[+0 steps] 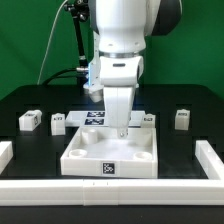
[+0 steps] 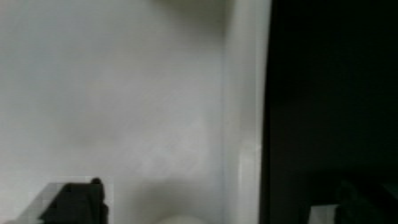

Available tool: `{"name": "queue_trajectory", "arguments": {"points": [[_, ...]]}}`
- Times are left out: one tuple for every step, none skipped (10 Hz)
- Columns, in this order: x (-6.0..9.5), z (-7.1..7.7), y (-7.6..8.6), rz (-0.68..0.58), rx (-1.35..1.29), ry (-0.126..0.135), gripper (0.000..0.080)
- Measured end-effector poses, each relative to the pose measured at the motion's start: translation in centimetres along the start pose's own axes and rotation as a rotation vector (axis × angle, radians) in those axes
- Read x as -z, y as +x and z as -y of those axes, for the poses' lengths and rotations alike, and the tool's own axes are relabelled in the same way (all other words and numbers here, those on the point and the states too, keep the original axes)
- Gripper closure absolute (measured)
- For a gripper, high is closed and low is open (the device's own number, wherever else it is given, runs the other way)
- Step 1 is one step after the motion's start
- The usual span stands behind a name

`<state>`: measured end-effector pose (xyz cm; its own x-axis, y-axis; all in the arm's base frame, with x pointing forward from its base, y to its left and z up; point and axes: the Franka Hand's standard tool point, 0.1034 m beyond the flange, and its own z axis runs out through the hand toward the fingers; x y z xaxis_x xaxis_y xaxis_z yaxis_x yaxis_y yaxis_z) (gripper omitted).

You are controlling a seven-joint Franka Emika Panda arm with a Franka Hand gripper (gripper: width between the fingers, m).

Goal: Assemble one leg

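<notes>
The large white square tray-like piece (image 1: 90, 152) lies in the middle of the black table. My gripper (image 1: 121, 130) reaches straight down over its rear right part. In the wrist view my gripper (image 2: 214, 205) has its dark fingers (image 2: 75, 202) wide apart, with the white piece filling the left part of the picture and a blurred white rounded shape (image 2: 187, 217) between them, touching neither. Several small white legs with marker tags stand behind: two at the exterior view's left (image 1: 30, 120) (image 1: 58, 123), one by the tray's rear right corner (image 1: 148, 119), and one further right (image 1: 182, 119).
The marker board (image 1: 95, 119) lies flat behind the tray piece. A low white rail (image 1: 110, 191) runs along the table's front and turns up both sides (image 1: 210, 155). A green backdrop and a camera stand are at the back.
</notes>
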<state>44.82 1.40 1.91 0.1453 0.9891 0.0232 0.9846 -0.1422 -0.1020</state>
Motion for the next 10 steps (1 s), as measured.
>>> {"name": "queue_trajectory", "arguments": {"points": [[-0.71, 0.08, -0.38, -0.004, -0.009, 0.001, 0.015], [-1.11, 0.17, -0.52, -0.005, -0.013, 0.004, 0.015], [-1.15, 0.1, -0.53, -0.006, -0.016, 0.001, 0.015], [-1.12, 0.03, -0.52, -0.006, -0.021, 0.001, 0.015], [-1.05, -0.07, -0.51, -0.006, -0.027, 0.0, 0.015], [-1.1, -0.03, -0.52, -0.006, -0.027, 0.001, 0.025], [-1.11, -0.02, -0.53, -0.006, -0.027, 0.001, 0.025], [-1.12, -0.02, -0.53, -0.006, -0.027, 0.001, 0.044], [-1.13, -0.01, -0.54, -0.006, -0.027, 0.001, 0.0617], [-1.12, -0.02, -0.53, -0.006, -0.027, 0.001, 0.0617]]}}
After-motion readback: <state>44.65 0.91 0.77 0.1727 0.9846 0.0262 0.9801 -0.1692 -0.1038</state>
